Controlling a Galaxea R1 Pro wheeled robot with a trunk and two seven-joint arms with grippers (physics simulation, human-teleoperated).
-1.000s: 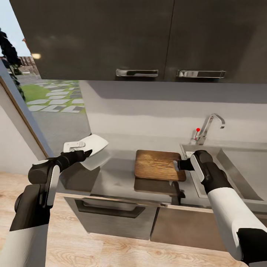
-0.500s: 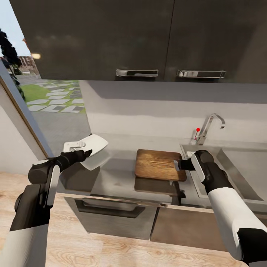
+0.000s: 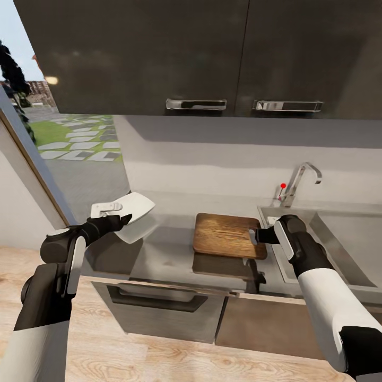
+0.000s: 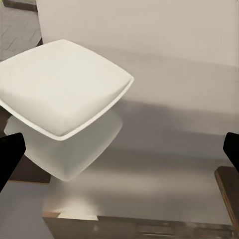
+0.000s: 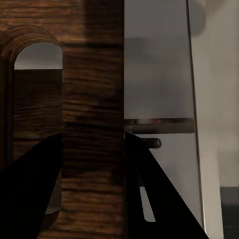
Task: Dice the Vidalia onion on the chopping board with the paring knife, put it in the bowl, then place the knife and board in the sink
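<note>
The dark wooden chopping board [image 3: 225, 234] hangs level a little above the grey countertop [image 3: 164, 249], its shadow under it. My right gripper [image 3: 258, 236] is shut on the board's handle end; the right wrist view shows the board [image 5: 92, 74] with the rim beside its slot hole pinched between my two dark fingers [image 5: 35, 199]. The white bowl [image 3: 133, 211] sits at the counter's left end, just ahead of my open left gripper [image 3: 121, 214]. The left wrist view has the bowl [image 4: 59, 94] beyond my widely spread fingertips [image 4: 10, 152]. The steel sink [image 3: 339, 239] lies right of the board. Onion and paring knife are out of view.
The chrome tap [image 3: 300, 183] with a red knob [image 3: 283, 185] stands behind the sink. Dark upper cabinets [image 3: 196, 63] hang overhead. An oven front [image 3: 159, 305] and drawers sit below the counter edge. A glass opening [image 3: 79, 138] to the outside is at the left.
My right gripper and the chopping board have crept slightly right, toward the sink. The left arm and the bowl have not moved.
</note>
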